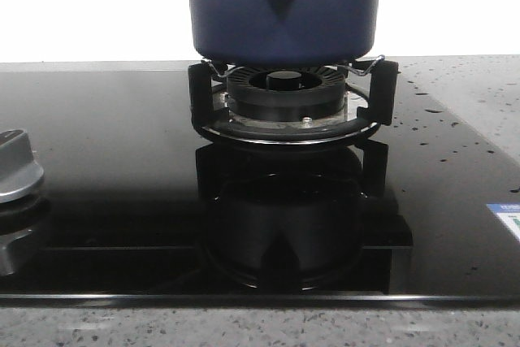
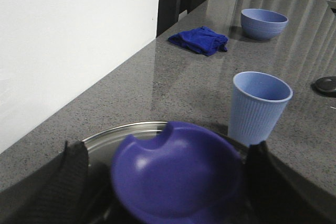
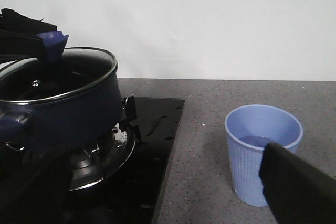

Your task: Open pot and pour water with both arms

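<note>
While the left gripper (image 2: pixel 173 182) clamps the purple knob (image 3: pixel 52 43) of the glass lid (image 3: pixel 58 74) on the dark navy-blue metal pot (image 1: pixel 284 10), seated on the black burner (image 1: pixel 284 95), a tilted lift could drag it. Right gripper (image 3: pixel 157 192): open, empty. One pale blue ribbed cup (image 3: pixel 262 148), one pot.

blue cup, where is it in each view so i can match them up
Front view: the blue cup is not in it.
Left wrist view: the blue cup stands upright on the grey counter, beyond the purple lid knob.
Right wrist view: the blue cup stands on the counter beside the black cooktop, apart from the pot.
Shared landmark: the lid knob, seen in both wrist views.
</note>
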`<action>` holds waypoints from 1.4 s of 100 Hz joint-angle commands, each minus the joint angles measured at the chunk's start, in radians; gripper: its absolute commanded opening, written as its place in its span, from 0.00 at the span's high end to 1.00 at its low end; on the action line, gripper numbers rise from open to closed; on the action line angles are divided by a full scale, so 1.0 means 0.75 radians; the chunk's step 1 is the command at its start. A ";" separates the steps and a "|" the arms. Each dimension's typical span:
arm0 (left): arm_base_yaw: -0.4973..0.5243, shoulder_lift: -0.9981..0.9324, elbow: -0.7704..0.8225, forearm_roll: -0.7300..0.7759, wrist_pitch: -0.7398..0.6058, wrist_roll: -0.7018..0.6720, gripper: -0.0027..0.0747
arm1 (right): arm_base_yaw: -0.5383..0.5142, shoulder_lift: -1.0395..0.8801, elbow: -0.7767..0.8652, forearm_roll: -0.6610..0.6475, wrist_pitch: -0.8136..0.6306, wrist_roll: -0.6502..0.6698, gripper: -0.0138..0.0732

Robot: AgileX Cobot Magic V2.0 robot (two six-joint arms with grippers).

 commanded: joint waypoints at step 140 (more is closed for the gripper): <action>0.000 -0.250 -0.198 -0.199 0.138 -0.107 0.70 | -0.003 0.025 0.103 -0.377 -0.410 0.012 0.11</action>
